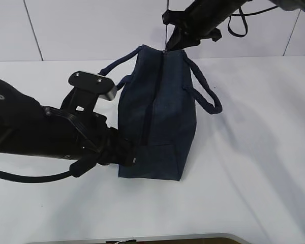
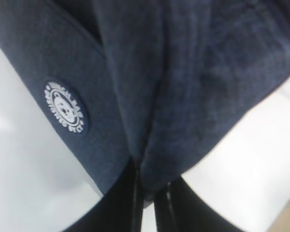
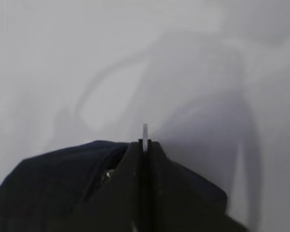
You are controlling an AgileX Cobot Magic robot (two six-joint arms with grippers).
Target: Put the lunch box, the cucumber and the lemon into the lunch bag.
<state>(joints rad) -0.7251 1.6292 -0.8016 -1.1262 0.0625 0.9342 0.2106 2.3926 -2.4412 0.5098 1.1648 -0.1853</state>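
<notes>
We see the left gripper [image 2: 150, 193] clamped on the lunch bag's [image 1: 157, 117] near end fabric. Right gripper [image 1: 169, 47] is pinched on the silver zipper pull [image 3: 145, 131] at the far end.

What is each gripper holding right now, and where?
Left gripper pinches the lunch bag fabric at its near end; right gripper grips the zipper pull at the far end.

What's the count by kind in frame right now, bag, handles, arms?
Lunch bag: 1
Loop handles on it: 2
Robot arms at the bag: 2, left gripper at its near end, right gripper at its far top
Lunch box, cucumber, lemon: 0 visible
Total: 5
</notes>
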